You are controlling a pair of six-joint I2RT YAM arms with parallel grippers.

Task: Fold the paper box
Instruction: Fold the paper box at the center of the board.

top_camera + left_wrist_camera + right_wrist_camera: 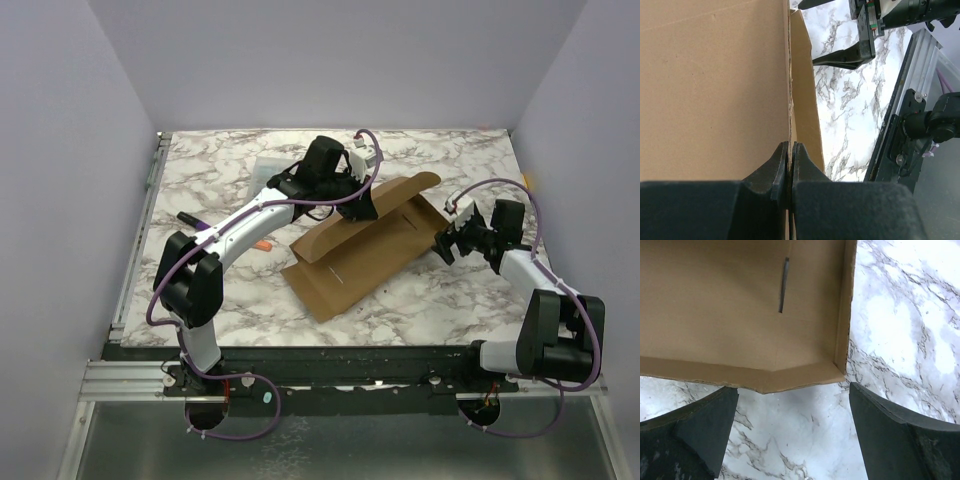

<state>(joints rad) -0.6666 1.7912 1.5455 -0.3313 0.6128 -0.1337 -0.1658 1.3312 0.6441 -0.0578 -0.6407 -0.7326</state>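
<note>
Brown paper box (365, 255) lies partly folded across the middle of the marble table (220, 170), running from near-left to far-right. At its far long edge the left gripper (790, 150) is pinched tight on a raised cardboard wall. Off the box's right end the right gripper (792, 390) hangs with jaws spread wide, gripping nothing, a folded corner just ahead of them.

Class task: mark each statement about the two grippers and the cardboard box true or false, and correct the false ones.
1. The left gripper is shut on an edge of the paper box. True.
2. The right gripper grips the box. False: its jaws stand open, holding nothing.
3. The table is marble-patterned. True.
4. The box is fully closed. False: it lies open, inside showing.
5. A slit shows in the cardboard. True.
</note>
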